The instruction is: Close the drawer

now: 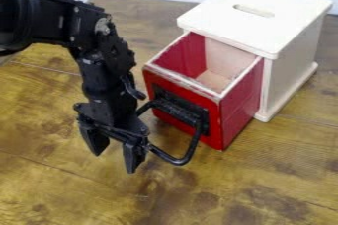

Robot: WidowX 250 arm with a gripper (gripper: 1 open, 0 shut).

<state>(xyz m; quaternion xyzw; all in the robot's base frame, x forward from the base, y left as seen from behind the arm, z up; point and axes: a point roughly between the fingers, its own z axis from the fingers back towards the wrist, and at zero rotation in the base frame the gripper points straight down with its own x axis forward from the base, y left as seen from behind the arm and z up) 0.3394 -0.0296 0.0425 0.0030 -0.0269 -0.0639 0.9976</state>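
Observation:
The drawer point(211, 83) has a red front, red sides and stands pulled out of the pale wooden box point(271, 34) toward the lower left. A black bracket and a large black loop handle point(179, 140) hang from its front, the loop lying on the table. My gripper point(115, 150) is black, points down and is open, fingers spread. It hovers just left of the loop handle, low over the table, with nothing between its fingers. The right finger point(134, 155) overlaps the loop's left end in this view.
The wooden box has a slot point(254, 11) in its top and sits at the back right of the brown wooden table point(251, 189). My black arm point(66, 32) reaches in from the upper left.

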